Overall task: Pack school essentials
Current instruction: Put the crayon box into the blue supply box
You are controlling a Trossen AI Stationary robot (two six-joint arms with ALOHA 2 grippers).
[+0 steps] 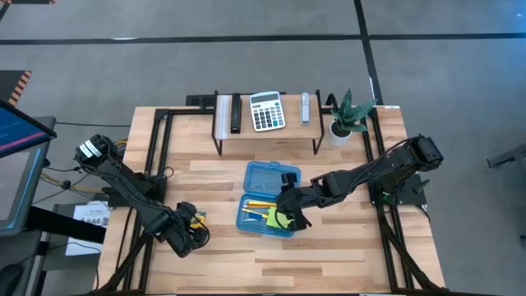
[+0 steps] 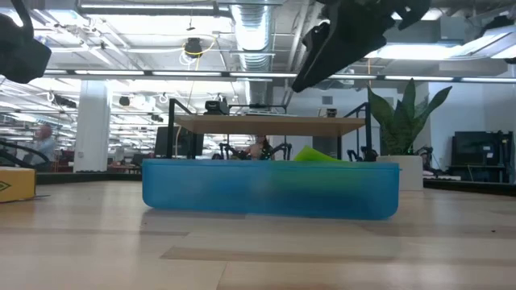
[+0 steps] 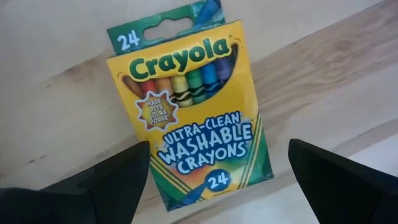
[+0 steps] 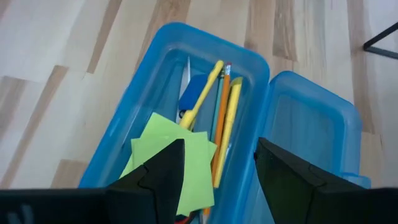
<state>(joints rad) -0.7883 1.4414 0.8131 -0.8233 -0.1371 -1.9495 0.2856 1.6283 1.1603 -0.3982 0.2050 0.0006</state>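
Note:
An open blue plastic case (image 1: 267, 215) sits mid-table, its lid (image 1: 271, 177) lying flat toward the far edge. In its tray lie yellow and orange pencils (image 4: 221, 118), a blue eraser (image 4: 196, 90) and a lime-green sticky-note pad (image 4: 180, 162), which pokes above the rim (image 2: 318, 155). My right gripper (image 4: 227, 177) hovers open above the tray's right end. My left gripper (image 3: 217, 186) is open over the crayon box (image 3: 193, 112), which lies flat on the table left of the case (image 1: 197, 218); its fingers stand on either side of the box's lower end. Scissors can be made out in the tray.
A low black-legged shelf (image 1: 267, 131) at the far edge carries a white-grey calculator (image 1: 266, 111) and some small items, with a potted plant (image 1: 345, 115) at its right end. Black frame rails run along both table sides. Bare wood lies near the table's near edge.

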